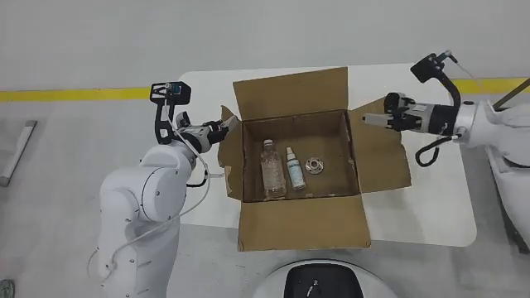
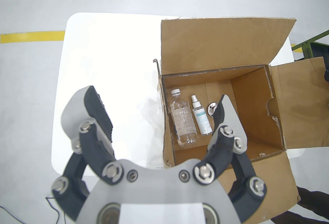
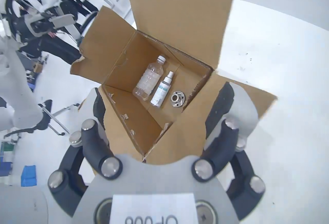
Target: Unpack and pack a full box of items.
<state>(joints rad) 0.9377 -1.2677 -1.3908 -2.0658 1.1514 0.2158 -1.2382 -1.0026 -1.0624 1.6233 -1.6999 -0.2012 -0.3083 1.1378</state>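
**Box open at mid-frame, a gripper at each side flap**

Box (image 1: 290, 91) sits at the middle of the white table (image 1: 431, 207) in the top view, with all four flaps folded outward. The lower flap reaches the table's lower edge. The right flap lies flat, and its edge is torn.

On the box floor, left to right, lie a water bottle (image 1: 273, 170), a spray bottle (image 1: 295, 168) and a metal flange (image 1: 314, 165), close together. They sit toward the left, so bare cardboard is open right of the flange. Bare tabletop lies right of the box.

The left gripper (image 1: 217, 130) hangs by the left flap with its fingers spread wide apart; I cannot tell whether it touches the flap. The right gripper (image 1: 370, 119) hangs over the right flap's upper end, its fingers also apart.

In the left wrist view one finger (image 2: 223, 112) covers part of the flange. Something pale and crumpled (image 2: 149, 112) lies just beside the box's left wall and is hard to make out.
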